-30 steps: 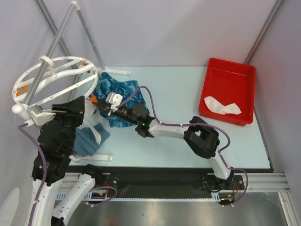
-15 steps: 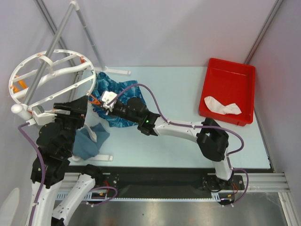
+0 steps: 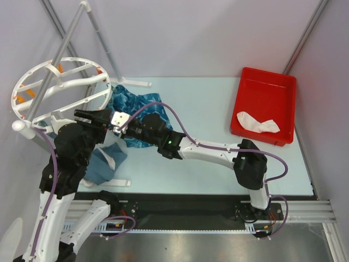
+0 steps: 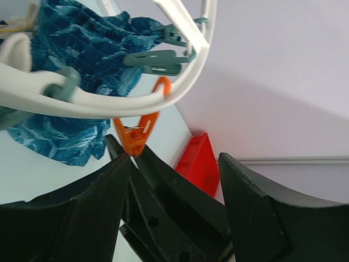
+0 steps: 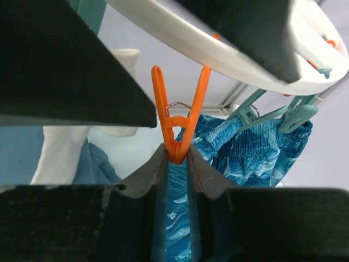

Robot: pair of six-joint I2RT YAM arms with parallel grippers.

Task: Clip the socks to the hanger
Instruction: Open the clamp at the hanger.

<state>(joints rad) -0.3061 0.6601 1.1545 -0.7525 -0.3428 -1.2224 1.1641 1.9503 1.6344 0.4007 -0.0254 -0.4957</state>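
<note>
White round hanger (image 3: 68,102) hung over the desk's far left corner, white sock already clipped to it. One white sock (image 3: 257,122) lying in the red tray (image 3: 289,87) at the far right corner, well apart. Orange clip (image 5: 177,128) on the hanger's rim, tip pinched between the narrow jaws of the right end effector (image 5: 177,164). Left end effector (image 4: 173,161) spread wide just beside, empty. Blue patterned cloth (image 3: 136,103) behind. Judged further on: sock already clipped.
</note>
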